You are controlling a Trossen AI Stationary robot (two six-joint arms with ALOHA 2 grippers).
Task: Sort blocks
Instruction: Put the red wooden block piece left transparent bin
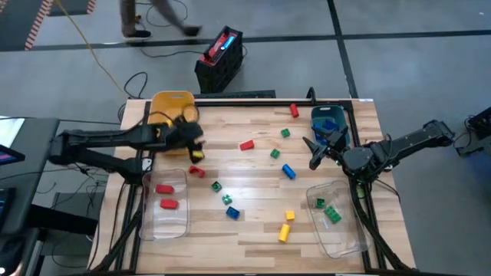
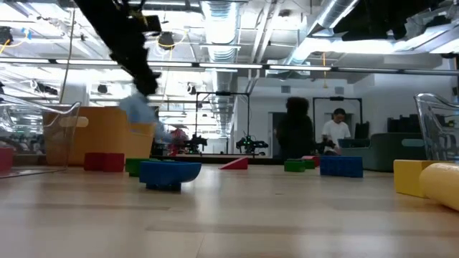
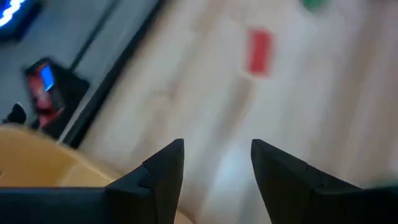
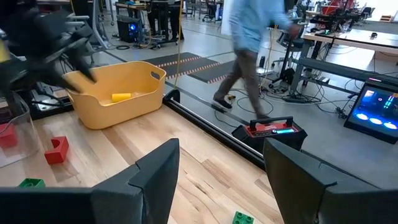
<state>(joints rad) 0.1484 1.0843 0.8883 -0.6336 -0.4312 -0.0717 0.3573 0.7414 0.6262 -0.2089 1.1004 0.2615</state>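
I see my left gripper (image 1: 193, 138) by the yellow bin (image 1: 170, 103), jaws apart, empty; right gripper (image 1: 314, 149) near the teal bin (image 1: 328, 123), jaws wide.

Grey floor (image 1: 399, 19), ceiling ducts (image 2: 222, 29), perhaps desks.

In the left wrist view, a small red plastic block (image 3: 259, 51) is showing only as a blurred smear, and a green patch (image 3: 320, 4) is being cut off by the edge. In the right wrist view, a walking person (image 4: 249, 43) is blurring, head out of frame. In the low view, a clear plastic bin (image 2: 439, 136) is running off the side.
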